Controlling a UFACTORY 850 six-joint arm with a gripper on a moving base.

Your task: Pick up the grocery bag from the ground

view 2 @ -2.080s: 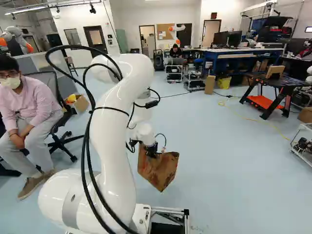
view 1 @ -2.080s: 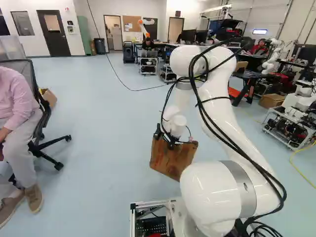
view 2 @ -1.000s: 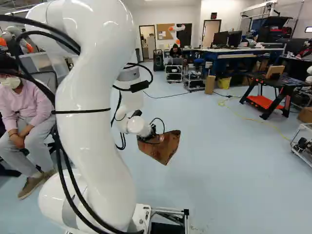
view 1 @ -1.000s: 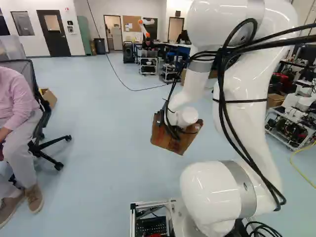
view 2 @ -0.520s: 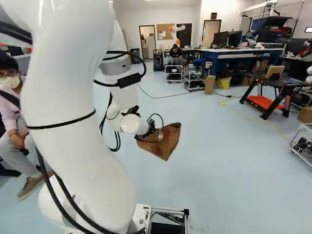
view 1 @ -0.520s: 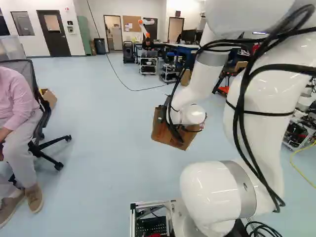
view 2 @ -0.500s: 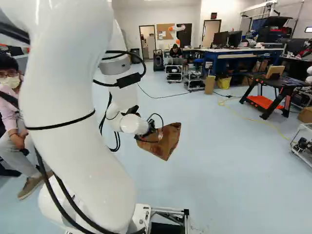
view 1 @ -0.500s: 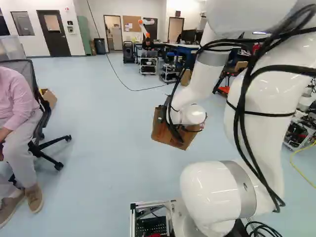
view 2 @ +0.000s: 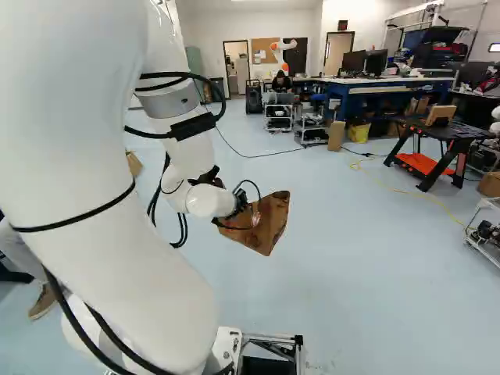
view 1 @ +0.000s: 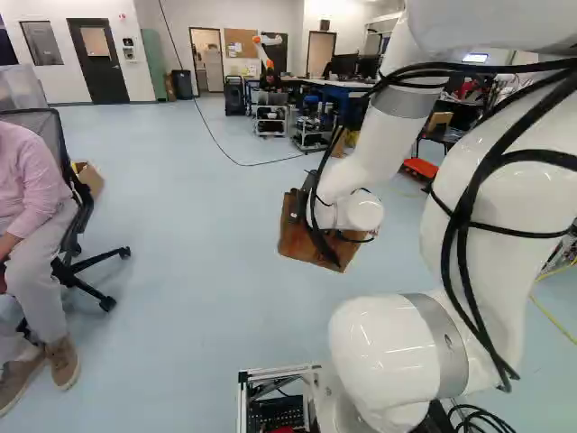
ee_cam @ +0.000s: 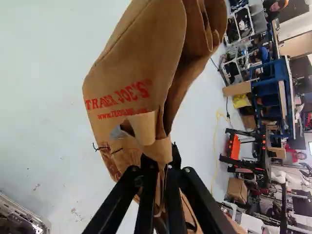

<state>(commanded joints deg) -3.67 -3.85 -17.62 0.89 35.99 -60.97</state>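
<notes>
My gripper (view 2: 244, 205) is at the end of the arm in the right base view, with the brown paper grocery bag (view 2: 272, 223) at it. The bag is held up in front of the arm, tilted; in the left base view the wrist and cables cover part of the bag (view 1: 299, 238). Seen from the wrist, the gripper (ee_cam: 161, 165) is shut on the creased paper at the bag's folded handle. The rest of the bag (ee_cam: 122, 80) extends ahead of the fingers, its red-printed side showing.
A seated person is at the left of the left base view, beside an office chair (view 1: 90, 262). A black table with an orange shelf (view 2: 426, 162) stands at the right of the right base view. Farther off are carts, a blue workbench (view 2: 367, 87) and another robot (view 1: 267, 56).
The arm has pulled back and upward, and the bag has risen with the gripper. Over the last half second the bag has shifted only slightly. The base has stayed in place.
</notes>
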